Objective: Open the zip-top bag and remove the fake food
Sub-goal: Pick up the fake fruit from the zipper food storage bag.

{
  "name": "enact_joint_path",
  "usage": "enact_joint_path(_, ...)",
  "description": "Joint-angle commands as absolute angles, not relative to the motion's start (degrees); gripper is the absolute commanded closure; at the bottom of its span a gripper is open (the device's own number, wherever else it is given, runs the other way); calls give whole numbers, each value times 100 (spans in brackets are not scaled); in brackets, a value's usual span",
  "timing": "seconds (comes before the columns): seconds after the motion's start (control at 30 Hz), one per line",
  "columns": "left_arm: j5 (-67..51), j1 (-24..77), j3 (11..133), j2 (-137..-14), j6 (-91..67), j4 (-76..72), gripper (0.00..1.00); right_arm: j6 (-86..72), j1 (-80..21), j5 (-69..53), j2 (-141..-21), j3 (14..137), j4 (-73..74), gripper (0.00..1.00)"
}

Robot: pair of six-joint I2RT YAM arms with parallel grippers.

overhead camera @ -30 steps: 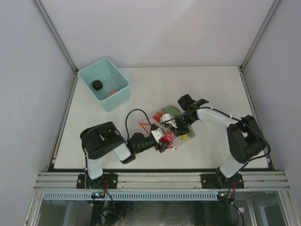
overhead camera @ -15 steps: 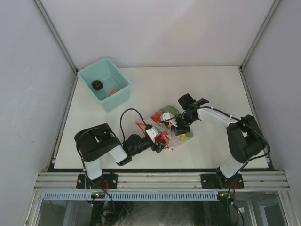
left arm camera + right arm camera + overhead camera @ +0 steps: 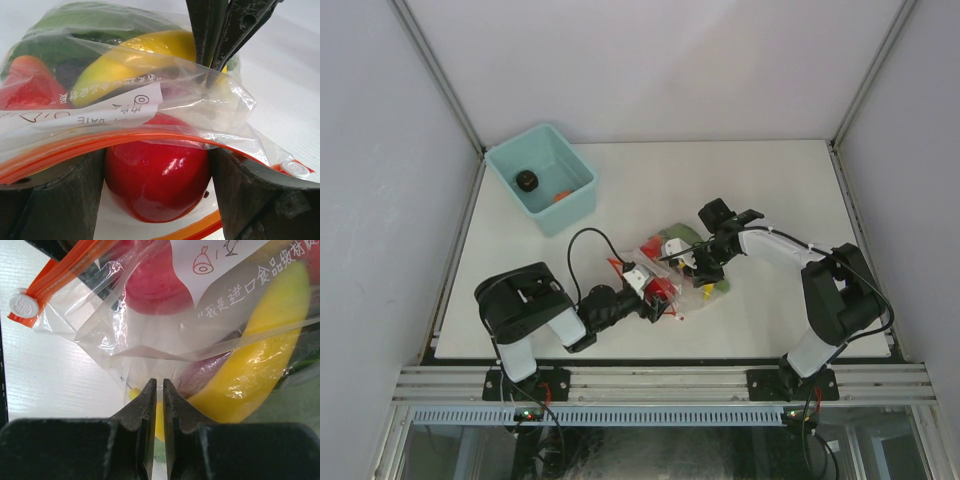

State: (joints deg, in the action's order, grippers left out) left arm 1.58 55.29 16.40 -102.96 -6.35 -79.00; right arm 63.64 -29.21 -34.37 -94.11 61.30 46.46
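Note:
The clear zip-top bag (image 3: 685,258) lies mid-table with its orange-red zip strip (image 3: 125,141) parted. My left gripper (image 3: 656,297) reaches into the bag's mouth and is shut on the red apple (image 3: 157,172), one finger on each side. My right gripper (image 3: 704,268) is pinched shut on the bag's plastic (image 3: 150,330) at its far end. Inside the bag lie a yellow banana (image 3: 260,350), a purple eggplant (image 3: 212,365), green pieces (image 3: 90,20) and another red piece (image 3: 25,80). The right gripper's fingers (image 3: 235,25) show in the left wrist view.
The light teal bin (image 3: 575,208) stands at the back left, holding a dark round piece (image 3: 526,180) and a small orange piece (image 3: 560,196). The zip's white slider (image 3: 21,303) sits at the strip's end. Grey walls enclose the table.
My left gripper has drawn back to the left with the red apple, toward the bag's mouth. The right gripper has kept its pinch on the bag in place.

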Motion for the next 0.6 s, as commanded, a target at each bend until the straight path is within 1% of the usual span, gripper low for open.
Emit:
enact_joint_path(0.0,327,5372,1438,-10140,-769,-7856,40,6300,-2896,-3373,-9457,6319,4543,90)
enact_joint_path(0.47,323,5291,1618,-10086,-809,-7345,24,6302,-2927,-3375,-9466,6319,4549,90)
enact_joint_path(0.57,335,5291,1663,-10041,-791,-7199,22,6295,-2927,-3391,-9466,6319,4547,90)
